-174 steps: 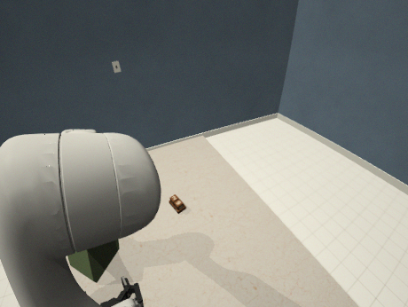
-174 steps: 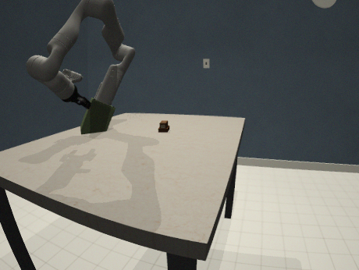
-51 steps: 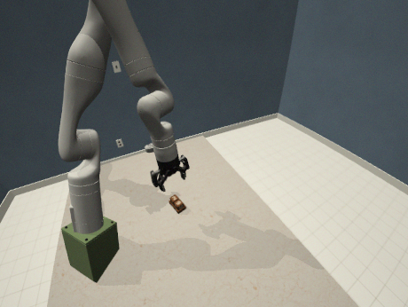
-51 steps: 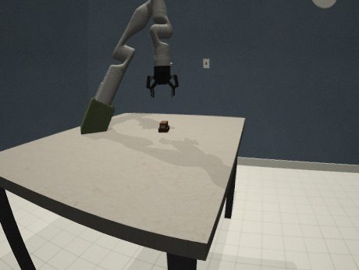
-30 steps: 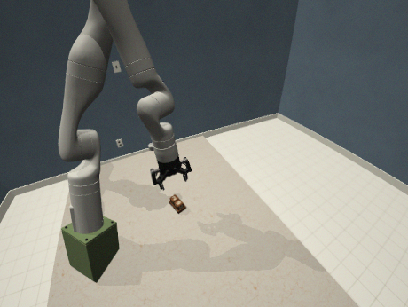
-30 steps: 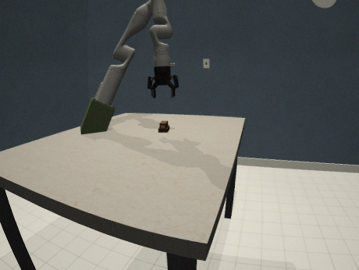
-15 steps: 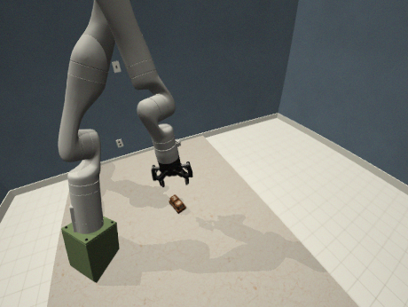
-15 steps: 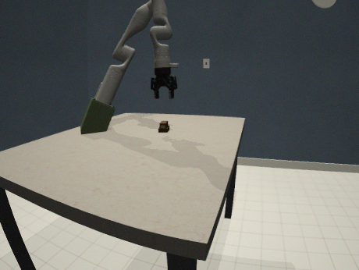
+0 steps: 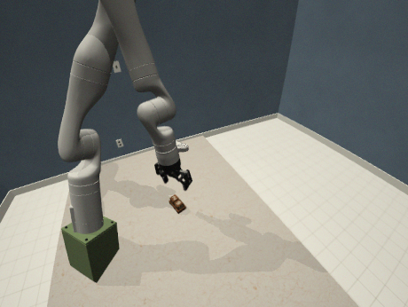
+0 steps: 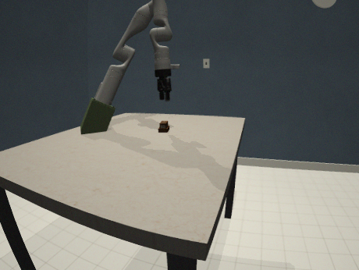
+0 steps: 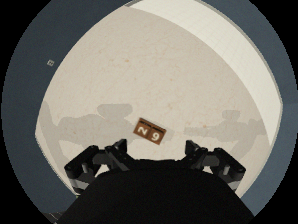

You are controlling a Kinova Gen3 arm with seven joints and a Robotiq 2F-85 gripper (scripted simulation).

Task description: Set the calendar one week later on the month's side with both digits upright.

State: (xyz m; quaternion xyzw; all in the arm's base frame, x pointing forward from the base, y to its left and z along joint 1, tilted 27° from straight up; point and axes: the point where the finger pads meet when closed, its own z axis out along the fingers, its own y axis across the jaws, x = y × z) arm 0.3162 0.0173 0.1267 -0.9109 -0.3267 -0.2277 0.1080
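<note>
We are in a bare test room of the laboratory type: dark blue walls (image 9: 222, 53), a pale tiled floor (image 9: 337, 177) and a light baseboard (image 9: 248, 122) behind the claw (image 9: 174, 177). Below the claw stands a single beige table (image 10: 117, 187) on dark legs, carrying the arm's green pedestal (image 9: 99, 262). We see white wall plates (image 9: 119, 143) on the wall behind the claw and a round white fixture (image 10: 324, 3) high up.
</note>
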